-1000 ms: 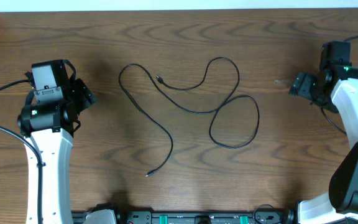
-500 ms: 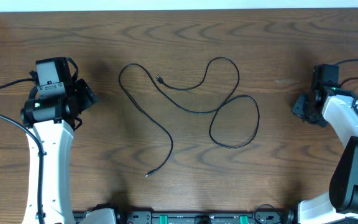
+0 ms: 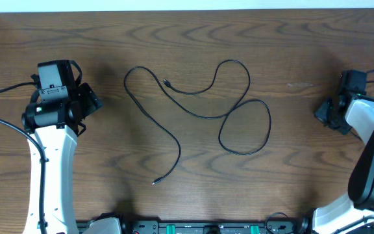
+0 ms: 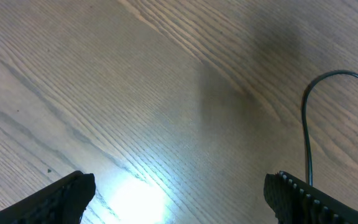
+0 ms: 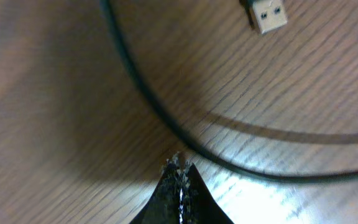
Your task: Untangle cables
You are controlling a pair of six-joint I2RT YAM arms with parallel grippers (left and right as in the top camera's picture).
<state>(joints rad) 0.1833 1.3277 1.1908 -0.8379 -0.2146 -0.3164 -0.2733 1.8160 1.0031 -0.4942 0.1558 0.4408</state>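
While both arms sit at opposite ends of the wooden worktop [image 3: 193, 32], a single thin black cable [image 3: 203, 116] lies loose in the middle, well apart from either gripper. It runs in open curves: an arch on the left, a taller arch to the right of centre, and a round loop below that. One small plug end [image 3: 166, 82] rests just outside the left arch, and the other end [image 3: 153, 183] points toward the near edge. The left gripper [image 3: 89, 103] has its jaws spread wide and empty, with a bend of the cable showing in its wrist view. The right gripper [image 3: 322, 112] has its jaws pressed together on nothing. Its wrist view shows a blurred dark cord [image 5: 166, 121] and a silver USB plug [image 5: 267, 15] on the wood.
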